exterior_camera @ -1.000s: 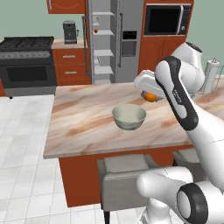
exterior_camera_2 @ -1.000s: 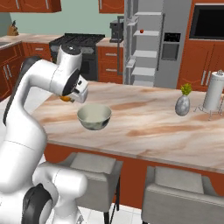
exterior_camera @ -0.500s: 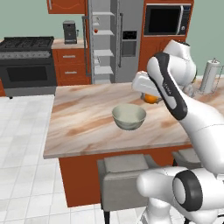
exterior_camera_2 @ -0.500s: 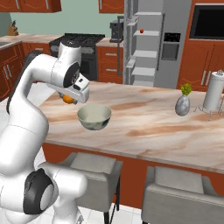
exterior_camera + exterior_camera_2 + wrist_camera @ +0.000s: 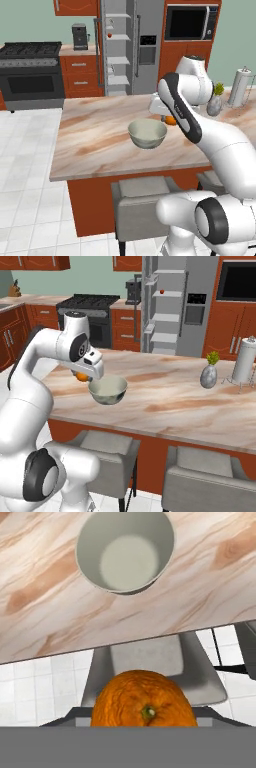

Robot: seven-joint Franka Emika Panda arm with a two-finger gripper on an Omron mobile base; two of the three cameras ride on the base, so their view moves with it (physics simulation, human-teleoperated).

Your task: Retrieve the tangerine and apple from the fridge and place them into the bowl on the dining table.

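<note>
Gripper (image 5: 169, 119) clamped on tangerine (image 5: 143, 700), held in front of dining table (image 5: 95, 140), still short of bowl (image 5: 147, 134), near table's front edge.

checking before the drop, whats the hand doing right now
hand: closed on the tangerine, held short of the bowl, in front of the dining table.

place: kitchen | evidence: fridge (image 5: 131, 45), stove (image 5: 31, 75), microwave (image 5: 191, 22), marble island (image 5: 95, 137)
</note>
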